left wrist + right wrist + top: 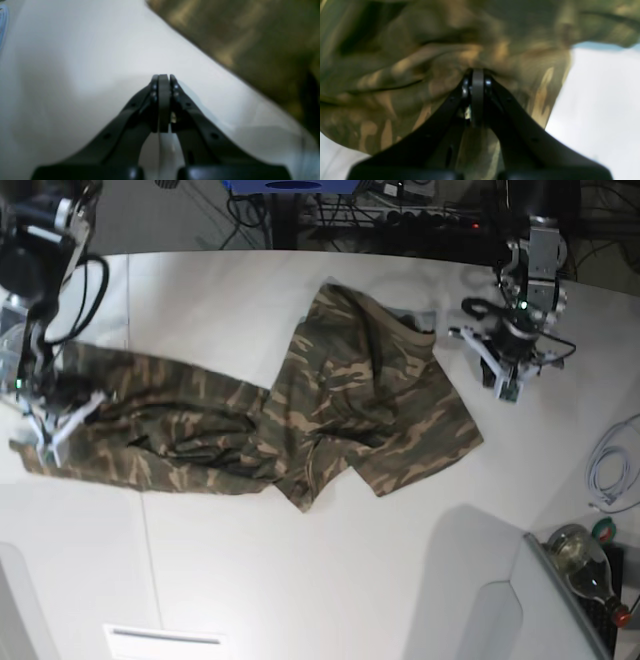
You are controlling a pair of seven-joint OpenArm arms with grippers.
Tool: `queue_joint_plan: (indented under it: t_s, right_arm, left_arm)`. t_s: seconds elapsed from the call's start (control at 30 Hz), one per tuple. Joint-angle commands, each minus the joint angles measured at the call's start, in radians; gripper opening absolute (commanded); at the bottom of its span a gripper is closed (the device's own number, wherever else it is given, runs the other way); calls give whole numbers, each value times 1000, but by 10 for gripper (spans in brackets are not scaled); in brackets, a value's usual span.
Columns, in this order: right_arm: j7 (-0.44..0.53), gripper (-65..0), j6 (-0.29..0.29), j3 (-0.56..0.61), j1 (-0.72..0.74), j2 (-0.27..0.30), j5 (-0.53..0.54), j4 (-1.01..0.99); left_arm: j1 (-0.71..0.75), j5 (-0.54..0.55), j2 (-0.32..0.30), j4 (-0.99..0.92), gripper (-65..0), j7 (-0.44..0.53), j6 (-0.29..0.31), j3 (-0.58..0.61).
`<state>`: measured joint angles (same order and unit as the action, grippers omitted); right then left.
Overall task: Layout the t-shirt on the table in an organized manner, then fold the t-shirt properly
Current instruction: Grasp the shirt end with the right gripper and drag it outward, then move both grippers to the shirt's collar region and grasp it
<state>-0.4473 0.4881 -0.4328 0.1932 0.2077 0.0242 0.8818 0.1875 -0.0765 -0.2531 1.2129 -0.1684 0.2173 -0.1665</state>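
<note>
Your right gripper point(477, 75) is clamped on a bunched fold of the t-shirt point(330, 410), at the end of the long stretch of cloth that reaches toward the table's point(320, 580) edge on the base view's left. Your left gripper point(163, 77) is closed on nothing, hanging over bare white tabletop just beside the shirt's edge near the collar end.

The shirt lies across the middle of the table, twisted and doubled over itself, with 1 flap folded over at the front.

Watch these 3 risks:
- The pinch looks like it holds several layers. If you pull from it, the whole bundle probably drags instead of spreading flat.
- With only 1 end held, nothing anchors the other, so the shirt can slide toward the table's edge.
- The left gripper must open before it can take cloth; pressed down closed, it would only push a wrinkle ahead of it.
</note>
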Motion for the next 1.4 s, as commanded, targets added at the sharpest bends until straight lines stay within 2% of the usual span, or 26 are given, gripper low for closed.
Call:
queue_joint_plan:
  t_s: [0.0, 0.1, 0.17, 0.23, 0.3, 0.33, 0.43, 0.53, 0.57, 0.63, 0.7, 0.83, 0.87, 0.97, 1.03, 1.07, 1.23, 1.3, 1.37]
  right_arm:
    - [29, -644, -10, 7, 62, 22, -4, -31]
    - [64, -644, -10, 28, 174, 52, -56, -109]
    - [48, -644, -4, 22, 183, 51, -91, -60]
    - [-21, -641, -2, 25, 110, 40, -99, 109]
    - [-92, -620, 1, 48, -24, -23, -96, 383]
    - [-118, -582, 1, 79, -100, -52, -97, 528]
    - [-135, -393, 1, 251, -337, -121, -99, 862]
    - [-133, -198, -1, 457, -495, -153, -99, 1029]
    - [-133, -173, -9, 521, -522, -155, -100, 1048]
    - [-132, -171, -21, 622, -541, -155, -100, 1051]
    - [-132, -171, -85, 711, -541, -155, -100, 1040]
    - [-132, -164, -260, 851, -522, -147, -100, 1035]
    - [-132, -162, -297, 892, -512, -146, -100, 1029]
    - [-133, -162, -375, 983, -472, -149, -100, 965]
    - [-133, -164, -438, 1044, -441, -152, -100, 899]
    - [-132, -164, -472, 1073, -424, -153, -100, 864]
    - [-132, -162, -613, 1173, -361, -153, -99, 742]
    - [-132, -162, -641, 1190, -350, -155, -97, 733]
    - [-132, -167, -644, 1192, -338, -161, -97, 722]
  left_arm:
    - [28, 11, -19, 54, -650, 8, 4, -5]
    - [123, 42, -30, 173, -650, 3, 4, -69]
    - [192, 63, -32, 252, -650, 3, 4, -163]
    - [254, 83, -36, 296, -650, 8, 4, -241]
    - [303, 82, -41, 305, -650, 10, 6, -321]
    - [317, 80, -41, 305, -650, 11, 6, -365]
    - [336, 83, -32, 307, -650, 11, 6, -473]
    - [344, 90, -33, 298, -650, 13, 6, -516]
    - [344, 90, -33, 299, -650, 13, 6, -520]
    - [343, 90, -33, 299, -650, 11, 6, -522]
    - [343, 90, -32, 307, -650, 8, 6, -514]
    - [340, 91, -24, 299, -650, 11, 6, -514]
    - [340, 91, -13, 301, -620, 11, 6, -514]
    - [340, 91, 4, 308, -456, 11, 17, -512]
    - [323, 91, 16, 308, -387, 11, 60, -512]
    - [315, 90, 24, 305, -372, 11, 80, -512]
    - [310, 82, 42, 308, -377, 10, 167, -491]
    - [310, 80, 42, 313, -377, 10, 170, -446]
    - [290, 79, 42, 318, -378, 10, 170, -380]
